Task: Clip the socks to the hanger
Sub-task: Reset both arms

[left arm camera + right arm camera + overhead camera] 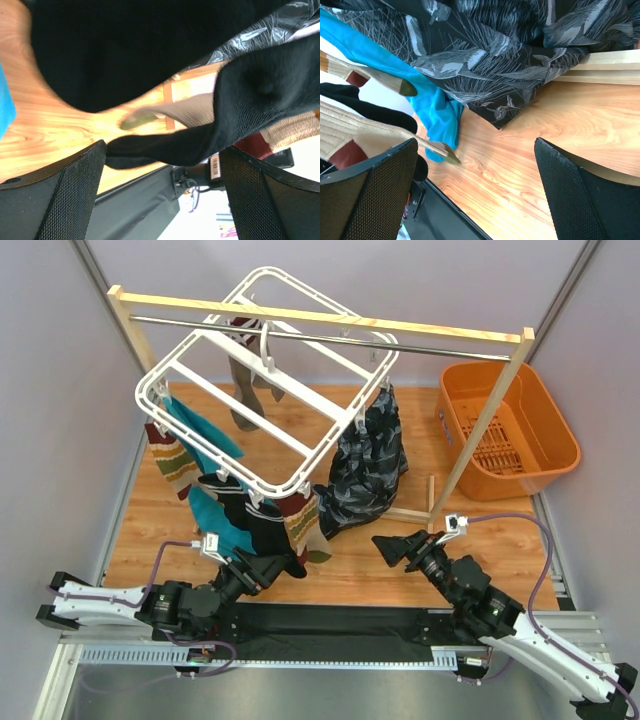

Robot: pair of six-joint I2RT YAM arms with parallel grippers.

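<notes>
The socks (pixel 205 440) hang in a bunch from the clips along the near and left edges of the white hanger (pixel 147 390), which hangs on the rail of the wooden rack (pixel 320 320) above the table (pixel 400 570). There is a teal one, beige striped ones, a grey-brown one farther back and a black sock (pixel 258 525) at the front. They look light, soft and limp, so they will likely fold and sway at any touch, and the hanger will probably swing with them. The cuff edge, bunched into a thick fold, seems the best place to pinch, since a single layer could slip out. A dark patterned cloth (pixel 365 460) hangs from the hanger's right corner, just beside the socks. The left gripper (pixel 165 200) sits right under the bunch with its jaws spread wide. The toe of the black sock dangles between them, its tip very near one finger, though I cannot tell whether it touches, and nothing is pinched. The right gripper (pixel 475 195) is also spread fully and holds nothing. It sits low over the bare wood, near the cloth's hem and apart from the socks.
</notes>
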